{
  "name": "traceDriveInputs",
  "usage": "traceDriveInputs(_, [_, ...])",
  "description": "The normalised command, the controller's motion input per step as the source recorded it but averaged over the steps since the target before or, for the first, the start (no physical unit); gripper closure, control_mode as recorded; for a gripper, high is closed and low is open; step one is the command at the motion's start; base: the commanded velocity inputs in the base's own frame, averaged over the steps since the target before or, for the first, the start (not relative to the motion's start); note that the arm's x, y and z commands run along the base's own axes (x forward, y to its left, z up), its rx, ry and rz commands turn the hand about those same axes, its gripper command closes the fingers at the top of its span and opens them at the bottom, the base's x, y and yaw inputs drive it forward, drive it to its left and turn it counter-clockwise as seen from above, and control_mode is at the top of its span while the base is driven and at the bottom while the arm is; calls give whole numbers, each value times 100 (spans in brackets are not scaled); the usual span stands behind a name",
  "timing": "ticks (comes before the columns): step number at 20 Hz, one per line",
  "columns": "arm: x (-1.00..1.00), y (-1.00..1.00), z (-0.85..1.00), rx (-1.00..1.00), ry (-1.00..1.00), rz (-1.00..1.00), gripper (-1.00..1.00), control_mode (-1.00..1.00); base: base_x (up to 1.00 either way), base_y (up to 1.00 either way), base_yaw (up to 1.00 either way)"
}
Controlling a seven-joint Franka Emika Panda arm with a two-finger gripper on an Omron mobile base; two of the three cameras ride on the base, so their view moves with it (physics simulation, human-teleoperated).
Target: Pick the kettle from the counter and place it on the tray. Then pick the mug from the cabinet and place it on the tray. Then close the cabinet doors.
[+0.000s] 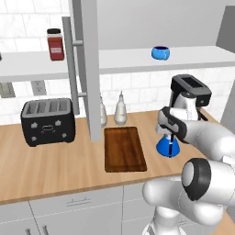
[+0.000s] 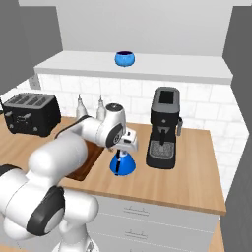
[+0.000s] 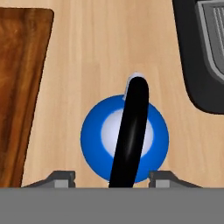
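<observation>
The blue cone-shaped kettle (image 1: pixel 167 148) (image 2: pixel 121 165) (image 3: pixel 94 135) stands on the wood counter (image 1: pixel 55 160), between the tray and the coffee machine. My gripper (image 3: pixel 112 178) (image 2: pixel 120 153) hangs straight above it, its fingertips (image 3: pixel 61 177) straddling the black arched handle (image 3: pixel 133 122) with a gap on each side, so it is open. The dark wooden tray (image 1: pixel 123 149) (image 3: pixel 17 87) lies bare to the kettle's left. The blue mug (image 1: pixel 160 53) (image 2: pixel 125 58) sits on the cabinet's white shelf (image 1: pixel 133 58). One cabinet door (image 1: pixel 89 69) stands open, edge-on, above the tray's left end.
A black coffee machine (image 2: pixel 164 129) (image 1: pixel 189 94) stands close on the kettle's right. Two white bottles (image 1: pixel 120 110) are behind the tray, a black toaster (image 1: pixel 47 121) is at the left, and a red jar (image 1: pixel 55 44) is on the shelf. The other door (image 2: pixel 240 98) is at the right.
</observation>
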Motion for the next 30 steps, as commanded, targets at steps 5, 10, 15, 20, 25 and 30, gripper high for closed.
traceDriveInputs(5, [14, 0, -27, 0, 2, 0, 100, -100, 0, 0, 0])
traceDriveInputs(10, [6, 0, -21, 0, 0, 0, 100, -100, 0, 0, 0])
traceDriveInputs(15, [0, 0, 0, 0, 0, 0, 100, -100, 0, 0, 0])
traceDriveInputs(20, [-10, 13, 12, 0, 3, 6, 100, -100, 0, 0, 0])
traceDriveInputs(25, [-28, 5, 62, 0, 0, 1, 100, -100, 0, 0, 0])
traceDriveInputs(30, [0, 1, 0, -2, 0, 2, 100, -100, 0, 0, 0])
